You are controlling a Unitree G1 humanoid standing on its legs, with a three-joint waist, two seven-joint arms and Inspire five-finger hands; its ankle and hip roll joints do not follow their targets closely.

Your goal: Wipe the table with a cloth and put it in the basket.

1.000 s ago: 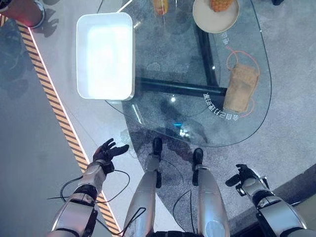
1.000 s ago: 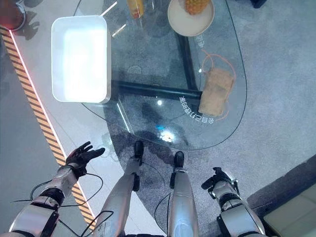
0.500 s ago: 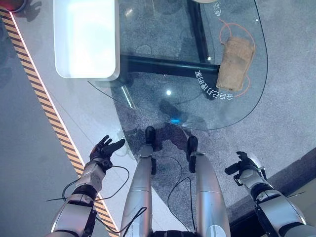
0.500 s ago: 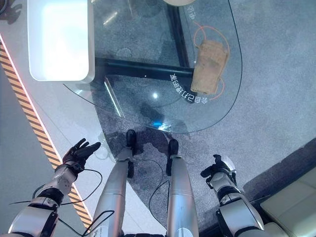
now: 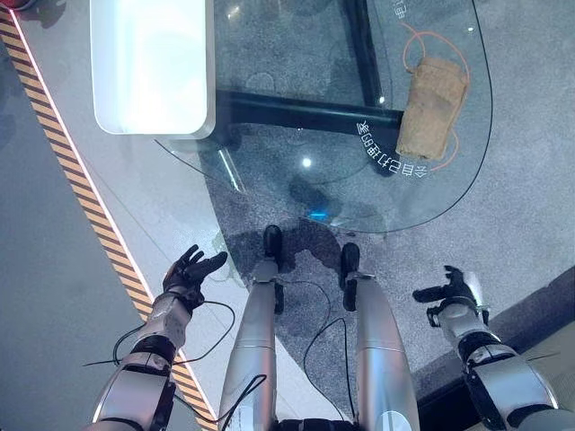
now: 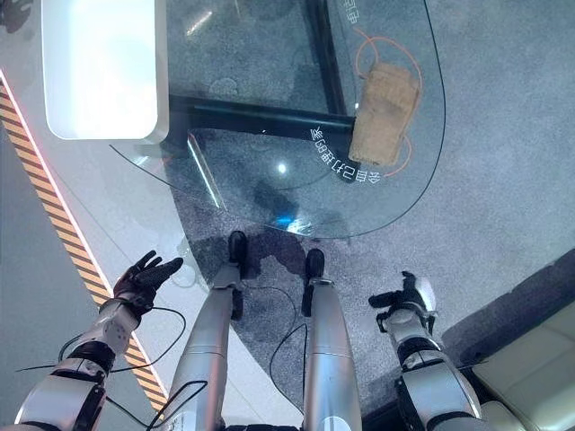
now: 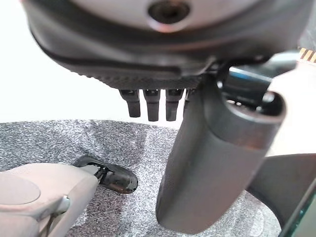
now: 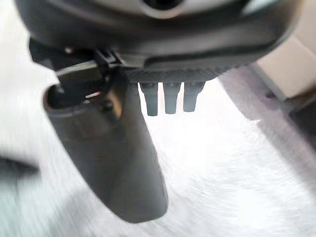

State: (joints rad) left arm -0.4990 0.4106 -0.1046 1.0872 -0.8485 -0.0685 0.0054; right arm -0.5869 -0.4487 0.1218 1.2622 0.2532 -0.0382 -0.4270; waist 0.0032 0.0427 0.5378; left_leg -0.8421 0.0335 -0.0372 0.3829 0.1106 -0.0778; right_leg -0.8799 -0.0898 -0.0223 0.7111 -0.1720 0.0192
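Left hand (image 5: 191, 272) first: we hold it low at our left side, above the pale floor near the striped floor tape (image 5: 81, 193), fingers spread loosely and nothing in the palm. Our left wrist view agrees, with the fingers (image 7: 150, 103) straight and the thumb standing apart over grey carpet (image 5: 530, 180). Over on the other side, our right hand (image 5: 456, 289) hangs above the carpet, relaxed too, thumb poking out sideways, fingers straight in the right wrist view, gripping nothing. Both hands are well apart from the glass table (image 5: 296, 135), which lies ahead of us. And there's the cloth (image 5: 432, 109), tan and folded, lying flat on the glass near the table's right edge, with a thin orange cord (image 5: 429, 39) looping around it. White basket (image 5: 151, 67) sits at the table's left side, overhanging the glass edge, well apart from the cloth. We see white lettering curved on the glass just beside the cloth.
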